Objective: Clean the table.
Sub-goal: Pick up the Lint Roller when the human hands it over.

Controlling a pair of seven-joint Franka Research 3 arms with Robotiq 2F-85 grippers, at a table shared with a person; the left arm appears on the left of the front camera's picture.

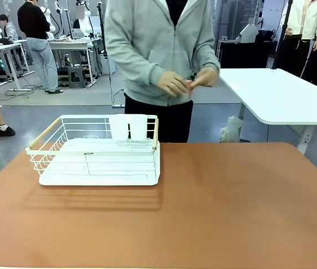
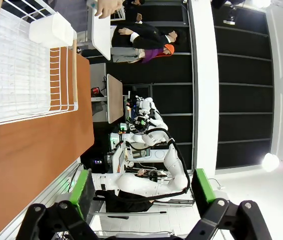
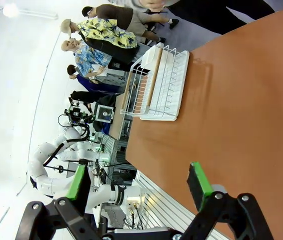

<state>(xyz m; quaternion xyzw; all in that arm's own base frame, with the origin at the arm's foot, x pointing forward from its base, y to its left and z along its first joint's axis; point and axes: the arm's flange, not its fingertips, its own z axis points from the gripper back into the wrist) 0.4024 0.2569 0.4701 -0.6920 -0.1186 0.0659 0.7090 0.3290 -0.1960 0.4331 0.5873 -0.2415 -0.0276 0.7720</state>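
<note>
Jaws are standing wide apart on both the left gripper (image 2: 144,190) and the right gripper (image 3: 137,182), each holding nothing. The table (image 1: 231,196) is spreading under and right of the white wire rack (image 1: 99,151); wiping is probably best starting beside the rack, sweeping away from it.

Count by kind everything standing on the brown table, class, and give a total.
White wire rack: 1
White containers at the rack's far side: 2
Total on the table: 3
</note>
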